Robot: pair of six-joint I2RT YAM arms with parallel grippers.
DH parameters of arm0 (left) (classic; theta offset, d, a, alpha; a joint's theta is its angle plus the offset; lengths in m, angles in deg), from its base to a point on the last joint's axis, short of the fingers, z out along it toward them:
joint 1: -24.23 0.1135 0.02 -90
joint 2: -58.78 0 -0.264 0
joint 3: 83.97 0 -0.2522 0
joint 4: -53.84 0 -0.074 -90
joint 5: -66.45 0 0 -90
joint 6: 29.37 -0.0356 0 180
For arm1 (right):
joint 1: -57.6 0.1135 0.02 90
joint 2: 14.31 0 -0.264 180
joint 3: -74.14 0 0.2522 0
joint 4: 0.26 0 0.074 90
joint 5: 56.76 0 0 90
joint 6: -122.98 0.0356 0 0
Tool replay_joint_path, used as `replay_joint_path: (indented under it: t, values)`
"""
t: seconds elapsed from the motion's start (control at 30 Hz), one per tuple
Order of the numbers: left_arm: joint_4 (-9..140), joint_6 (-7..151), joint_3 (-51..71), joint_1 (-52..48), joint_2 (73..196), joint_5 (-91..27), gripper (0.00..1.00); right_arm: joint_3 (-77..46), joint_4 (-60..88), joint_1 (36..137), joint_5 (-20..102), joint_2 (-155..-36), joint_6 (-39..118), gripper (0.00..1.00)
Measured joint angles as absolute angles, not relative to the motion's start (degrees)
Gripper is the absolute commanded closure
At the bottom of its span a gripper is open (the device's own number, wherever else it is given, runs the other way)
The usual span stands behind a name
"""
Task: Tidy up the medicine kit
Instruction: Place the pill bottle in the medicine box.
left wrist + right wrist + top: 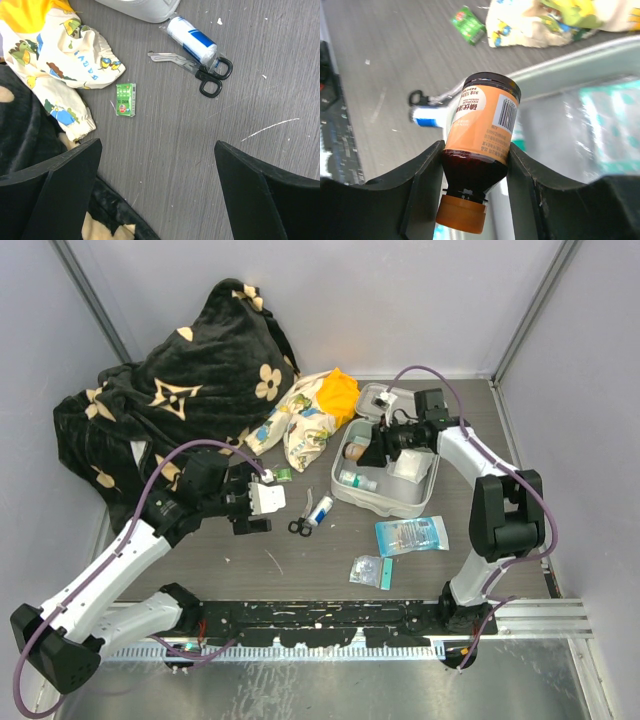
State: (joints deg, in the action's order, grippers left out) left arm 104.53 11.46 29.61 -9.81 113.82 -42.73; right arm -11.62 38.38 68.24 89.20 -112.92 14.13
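The medicine kit point(404, 502), a pale grey plastic box, lies open right of centre with its lid point(383, 398) tipped back. My right gripper point(378, 444) hangs over its left side, shut on a dark syrup bottle point(482, 127) with an orange label and cap. The bottle is held by its shoulder, cap towards the wrist, above the kit's rim point(555, 67). My left gripper point(157, 145) stands open over bare table with nothing between its fingers. Ahead of it lie a small green box point(126, 99), black-handled scissors point(200, 70) and a white-and-blue roll point(192, 41).
A floral-and-orange cloth bundle point(310, 420) and a black patterned blanket point(180, 390) fill the back left; the blanket's edge point(20, 135) lies under my left finger. Two clear packets point(410, 535) point(368, 570) lie in front of the kit.
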Motion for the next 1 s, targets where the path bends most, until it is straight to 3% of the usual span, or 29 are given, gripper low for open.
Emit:
replay_joint_path:
  t: [0.37,1.0]
  values:
    - [104.24,11.83,30.16,-9.7,113.28,-42.79,0.02,-11.62,42.71,65.05,81.44,-113.97,-3.05,0.74]
    - [104.09,11.81,30.75,-9.37,113.25,-42.86,0.02,-12.35,36.61,68.92,75.39,-122.28,-6.57,0.72]
